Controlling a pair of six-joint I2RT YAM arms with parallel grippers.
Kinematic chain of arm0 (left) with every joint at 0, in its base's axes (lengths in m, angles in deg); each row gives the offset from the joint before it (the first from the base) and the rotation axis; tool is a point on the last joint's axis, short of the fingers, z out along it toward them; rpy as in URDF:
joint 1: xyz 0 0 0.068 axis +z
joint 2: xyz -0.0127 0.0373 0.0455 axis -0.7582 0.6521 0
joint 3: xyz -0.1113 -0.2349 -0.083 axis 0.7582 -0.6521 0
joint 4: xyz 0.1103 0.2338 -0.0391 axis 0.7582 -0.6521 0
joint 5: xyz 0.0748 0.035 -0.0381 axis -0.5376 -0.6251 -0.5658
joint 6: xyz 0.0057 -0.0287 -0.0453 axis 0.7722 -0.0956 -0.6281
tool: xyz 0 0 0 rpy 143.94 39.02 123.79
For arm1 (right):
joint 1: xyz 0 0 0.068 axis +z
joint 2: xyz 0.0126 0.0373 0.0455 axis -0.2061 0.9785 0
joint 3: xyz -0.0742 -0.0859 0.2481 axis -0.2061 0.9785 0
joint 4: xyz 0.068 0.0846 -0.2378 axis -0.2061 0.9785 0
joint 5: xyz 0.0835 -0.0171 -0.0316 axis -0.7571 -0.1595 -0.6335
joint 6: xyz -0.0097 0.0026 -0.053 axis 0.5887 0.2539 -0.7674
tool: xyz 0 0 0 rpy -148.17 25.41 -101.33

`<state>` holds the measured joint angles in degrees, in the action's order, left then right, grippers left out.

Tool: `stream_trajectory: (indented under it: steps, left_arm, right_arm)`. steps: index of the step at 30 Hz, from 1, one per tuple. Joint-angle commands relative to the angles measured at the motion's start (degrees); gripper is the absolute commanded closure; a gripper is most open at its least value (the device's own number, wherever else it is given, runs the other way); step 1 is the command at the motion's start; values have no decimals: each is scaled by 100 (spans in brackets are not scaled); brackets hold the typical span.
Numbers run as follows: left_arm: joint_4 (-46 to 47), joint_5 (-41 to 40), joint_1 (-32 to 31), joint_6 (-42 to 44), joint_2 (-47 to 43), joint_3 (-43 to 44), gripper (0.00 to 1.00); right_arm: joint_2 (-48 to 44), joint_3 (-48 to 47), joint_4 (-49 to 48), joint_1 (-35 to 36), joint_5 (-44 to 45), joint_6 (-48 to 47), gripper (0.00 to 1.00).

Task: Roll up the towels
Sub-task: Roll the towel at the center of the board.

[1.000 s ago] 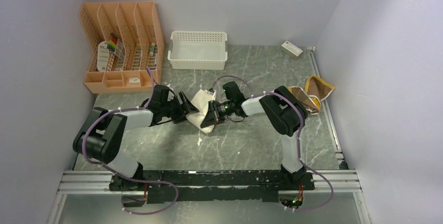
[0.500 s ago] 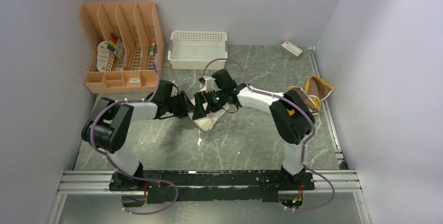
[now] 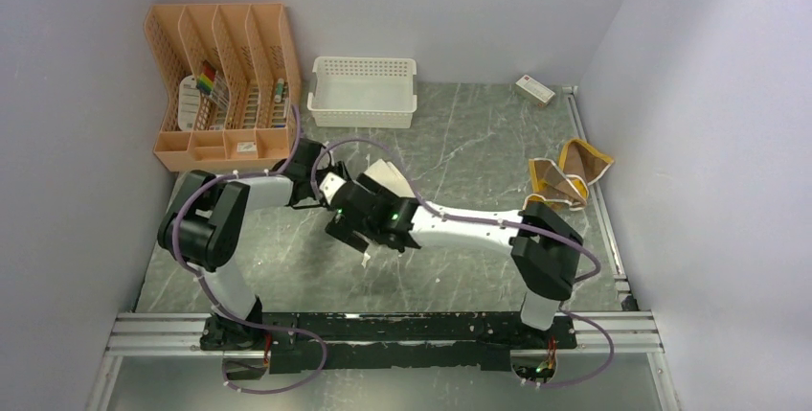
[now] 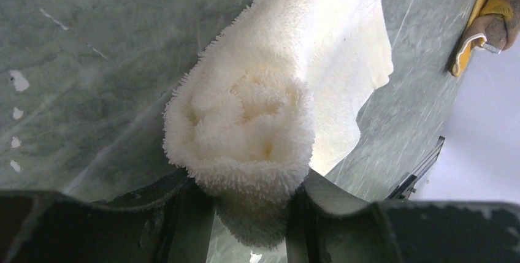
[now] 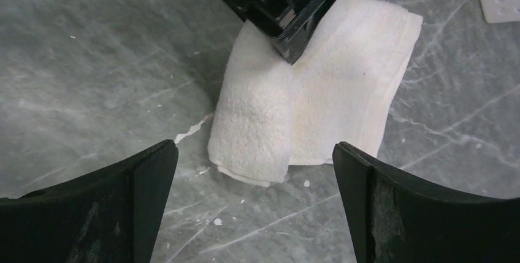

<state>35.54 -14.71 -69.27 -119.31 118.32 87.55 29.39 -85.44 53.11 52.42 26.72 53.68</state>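
The white towel (image 5: 331, 97) lies on the marble table, its left part rolled into a thick roll (image 5: 251, 131) and the rest flat. My left gripper (image 4: 250, 211) is shut on the end of that roll (image 4: 245, 134), and in the right wrist view it comes in from above (image 5: 285, 11). My right gripper (image 5: 254, 205) hangs open just near of the towel, with nothing between its fingers. From the top view, the left gripper (image 3: 324, 186) and right gripper (image 3: 343, 229) are close together and the white towel (image 3: 387, 178) shows behind them. The mustard-yellow towel (image 3: 565, 173) lies crumpled at the right edge.
A white lattice basket (image 3: 364, 92) stands at the back middle. An orange desk organizer (image 3: 220, 85) stands at the back left, close behind the left arm. A small box (image 3: 534, 91) lies at the back right. The right arm stretches across the table's middle.
My right gripper let go of the towel, opened wide and rose above it, turning its wrist. My left gripper closed on the roll's end.
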Motion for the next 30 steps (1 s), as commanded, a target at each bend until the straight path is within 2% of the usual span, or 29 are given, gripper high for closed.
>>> stream_trajectory:
  steps: [1,4,10,14,19,26,28,29,30]
  left_arm:
    - [-360,-8,17,287,259,43,49]
    - [-330,182,58,304,323,62,49]
    - [-327,342,115,348,388,57,49]
    - [-323,395,116,353,426,72,48]
    - [-323,453,116,358,514,125,48]
    - [-303,500,125,347,608,138,47]
    - [-307,490,132,332,580,143,47]
    - [-322,479,140,332,551,161,47]
    - [-343,460,153,324,512,173,46]
  right_arm:
    - [506,33,88,284,1342,-234,0]
    - [881,-3,-3,450,1863,-127,0]
    - [1211,168,-512,468,2234,-47,3]
    - [1335,173,-626,503,2464,-65,11]
    - [1465,183,-697,635,2786,-173,40]
    - [1603,281,-717,789,2707,-140,66]
    - [1598,330,-736,781,2426,-46,85]
    - [1553,381,-793,758,2224,18,100]
    - [1479,437,-842,713,1941,108,100]
